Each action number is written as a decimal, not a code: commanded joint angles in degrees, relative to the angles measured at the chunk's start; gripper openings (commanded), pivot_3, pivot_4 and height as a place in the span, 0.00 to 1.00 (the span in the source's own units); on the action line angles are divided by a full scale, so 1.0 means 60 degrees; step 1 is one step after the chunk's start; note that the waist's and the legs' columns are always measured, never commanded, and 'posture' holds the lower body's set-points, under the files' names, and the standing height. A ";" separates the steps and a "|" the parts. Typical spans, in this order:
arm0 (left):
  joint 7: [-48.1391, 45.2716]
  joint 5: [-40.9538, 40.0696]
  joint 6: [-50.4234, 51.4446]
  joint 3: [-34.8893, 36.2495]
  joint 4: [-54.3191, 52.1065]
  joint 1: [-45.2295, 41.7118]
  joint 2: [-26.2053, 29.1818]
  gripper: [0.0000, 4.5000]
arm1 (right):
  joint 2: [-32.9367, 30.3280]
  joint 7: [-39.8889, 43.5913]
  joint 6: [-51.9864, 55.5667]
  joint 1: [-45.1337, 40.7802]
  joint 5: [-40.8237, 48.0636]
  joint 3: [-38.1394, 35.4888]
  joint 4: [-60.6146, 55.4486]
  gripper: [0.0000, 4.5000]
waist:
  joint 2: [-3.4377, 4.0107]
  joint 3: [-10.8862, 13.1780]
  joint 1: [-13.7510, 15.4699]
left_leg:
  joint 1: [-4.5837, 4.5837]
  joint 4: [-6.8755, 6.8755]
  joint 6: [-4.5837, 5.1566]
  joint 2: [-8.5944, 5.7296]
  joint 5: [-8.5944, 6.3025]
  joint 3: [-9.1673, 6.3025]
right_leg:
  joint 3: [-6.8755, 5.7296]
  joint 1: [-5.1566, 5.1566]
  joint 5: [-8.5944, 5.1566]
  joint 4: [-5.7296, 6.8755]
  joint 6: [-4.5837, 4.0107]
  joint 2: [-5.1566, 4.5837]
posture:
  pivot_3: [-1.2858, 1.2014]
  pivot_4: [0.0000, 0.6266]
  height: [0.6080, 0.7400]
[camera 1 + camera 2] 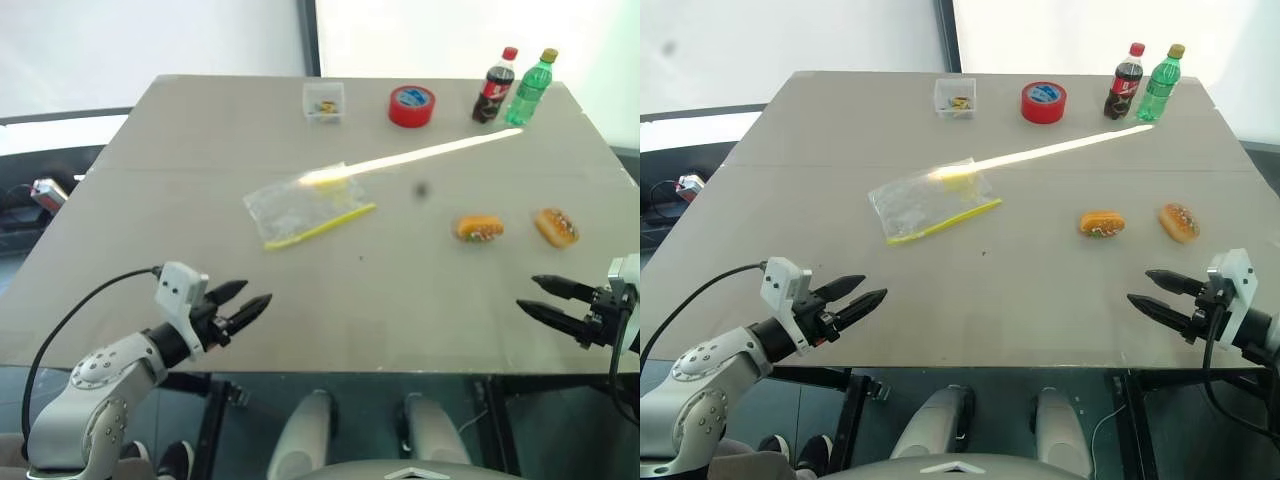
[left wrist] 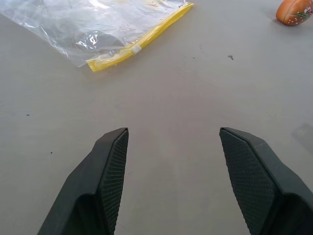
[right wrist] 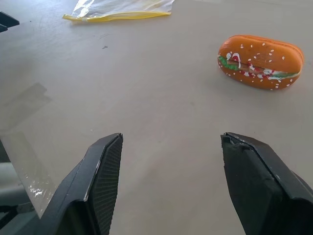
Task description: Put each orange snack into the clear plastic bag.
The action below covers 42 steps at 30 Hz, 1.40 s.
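Two orange snacks lie on the grey table (image 1: 200,260) at the right: one (image 1: 480,229) nearer the middle, the other (image 1: 556,227) further right. The clear plastic bag (image 1: 300,208) lies flat in the middle, its yellow seal strip on the near edge. My left gripper (image 1: 246,301) hovers open over the table's near left edge, well short of the bag. My right gripper (image 1: 534,297) is open at the near right, a little in front of the snacks. In the right wrist view one orange snack (image 3: 260,61) lies ahead of the empty open fingers (image 3: 105,169).
At the table's far edge stand a small clear box (image 1: 324,102), a red tape roll (image 1: 411,105), a cola bottle (image 1: 494,86) and a green bottle (image 1: 530,88). A bright strip of sunlight (image 1: 430,153) crosses the table behind the bag.
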 commanded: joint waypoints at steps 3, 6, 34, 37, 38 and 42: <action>0.0109 0.0091 -0.0416 0.0172 -0.0226 -0.0084 0.0043 0.70 | -0.0201 0.0082 -0.0131 -0.0318 0.0061 -0.0142 -0.0207 0.72 | 0.0000 0.0000 -0.0012 | 0.0000 0.0000 0.0000 0.0000 0.0000 0.0001 | 0.0001 0.0000 0.0000 -0.0001 0.0000 0.0000 | 0.52 0.24 1.00; 0.0125 0.0106 -0.0530 0.0162 -0.0167 -0.0058 0.0052 0.70 | -0.0189 0.0063 -0.0066 -0.0384 0.0059 -0.0103 -0.0275 0.72 | 0.0000 0.0000 0.0001 | 0.0000 0.0000 0.0000 0.0000 0.0000 0.0001 | 0.0001 0.0000 0.0000 0.0000 0.0000 0.0000 | 0.52 0.24 1.00; 0.2983 -0.1538 0.2450 0.0300 0.3936 -0.4633 -0.1745 0.70 | -0.0064 -0.0949 0.1110 -0.3426 0.0421 0.1820 -0.2002 0.72 | -0.0029 0.0007 -0.0016 | -0.0005 0.0014 0.0000 -0.0015 0.0000 -0.0016 | -0.0016 0.0003 0.0025 0.0012 0.0045 0.0007 | 0.52 0.24 1.00; 0.3507 -0.1764 0.3305 0.0358 0.5031 -0.5605 -0.2244 0.70 | -0.0032 -0.1127 0.1484 -0.4361 0.0691 0.2246 -0.2539 0.72 | -0.0033 0.0010 0.0002 | -0.0017 0.0013 0.0000 -0.0049 0.0000 -0.0028 | -0.0021 -0.0004 0.0026 0.0011 0.0046 0.0001 | 0.52 0.24 1.00; 0.3698 -0.1782 0.3518 0.0434 0.5332 -0.5829 -0.2348 0.70 | -0.0015 -0.1182 0.1569 -0.4582 0.0742 0.2360 -0.2671 0.72 | -0.0033 0.0009 0.0013 | -0.0017 0.0012 0.0000 -0.0051 0.0001 -0.0032 | -0.0023 -0.0004 0.0026 0.0012 0.0046 0.0001 | 0.52 0.24 1.00; 0.4084 -0.1899 0.3877 0.0797 0.6335 -0.6520 -0.2639 0.70 | 0.0160 -0.1453 0.1842 -0.5136 0.0953 0.2585 -0.2929 0.72 | -0.0034 0.0004 0.0021 | -0.0010 0.0009 0.0000 -0.0057 0.0000 -0.0046 | -0.0032 0.0006 0.0025 0.0012 0.0046 -0.0001 | 0.52 0.24 1.00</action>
